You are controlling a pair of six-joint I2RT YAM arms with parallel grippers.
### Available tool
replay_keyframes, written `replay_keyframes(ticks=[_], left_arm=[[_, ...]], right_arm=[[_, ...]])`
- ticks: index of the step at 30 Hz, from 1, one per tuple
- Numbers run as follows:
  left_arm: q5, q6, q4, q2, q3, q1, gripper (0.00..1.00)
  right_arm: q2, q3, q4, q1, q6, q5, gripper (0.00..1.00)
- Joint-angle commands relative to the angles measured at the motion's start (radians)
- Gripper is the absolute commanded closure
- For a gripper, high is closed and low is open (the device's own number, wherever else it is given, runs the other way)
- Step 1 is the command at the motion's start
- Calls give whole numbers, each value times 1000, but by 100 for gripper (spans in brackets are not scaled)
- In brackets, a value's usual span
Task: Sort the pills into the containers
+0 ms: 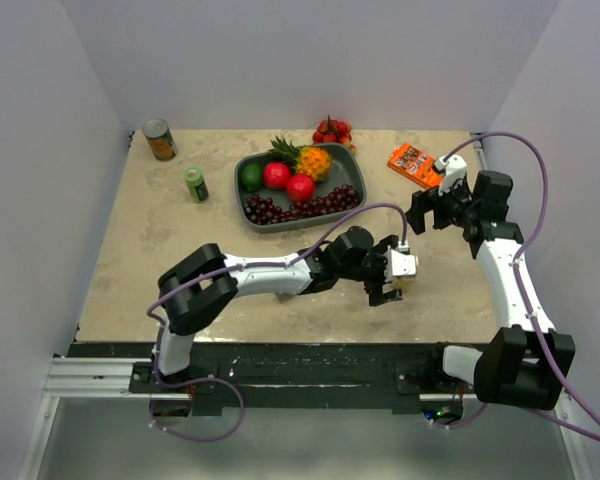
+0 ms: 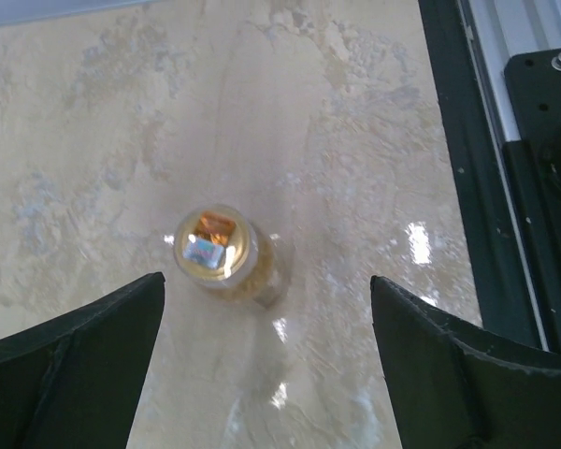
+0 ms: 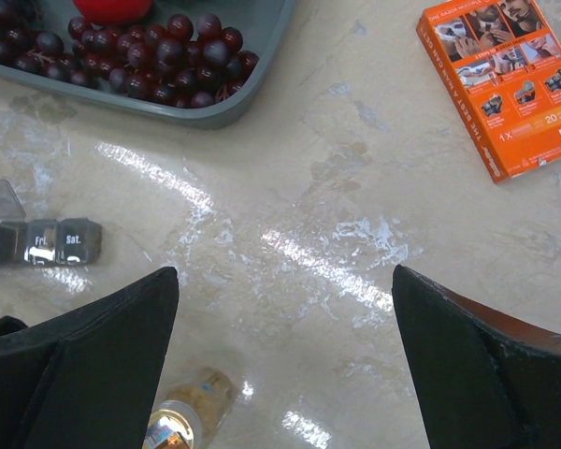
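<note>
A small clear pill bottle (image 2: 215, 245) stands closed on the beige table, with its gold cap seen from above. My left gripper (image 2: 266, 281) hovers just above and beside it, jaws wide open and empty. In the top view the left gripper (image 1: 383, 292) is at the table's front right, and the bottle (image 1: 400, 290) peeks out beside it. The containers (image 3: 39, 241) are a dark-grey strip with "Fri." and "Sat." lids and one lid raised, at the right wrist view's left edge. The bottle also shows in that view (image 3: 182, 421). My right gripper (image 3: 285, 271) is open and empty above bare table, and is farther back in the top view (image 1: 423, 214).
A grey fruit tray (image 1: 352, 175) with grapes, apples and a pineapple sits at the back centre, its corner also in the right wrist view (image 3: 252, 89). An orange box (image 1: 414, 164) lies back right. A can (image 1: 160, 140) and a green bottle (image 1: 196, 184) stand back left. Tomatoes (image 1: 332, 130) lie behind the tray.
</note>
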Motion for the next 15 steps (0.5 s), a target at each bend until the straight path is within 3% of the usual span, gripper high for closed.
replay_keyframes(ticks=[1,15], left_arm=[[40,89,73,58,121,2,6],[36,50,5,210,265,14,21]], right_arm=[[-26,-1,28,-6,16,-27,1],[-31,-4,28,-7,15,-42,1]])
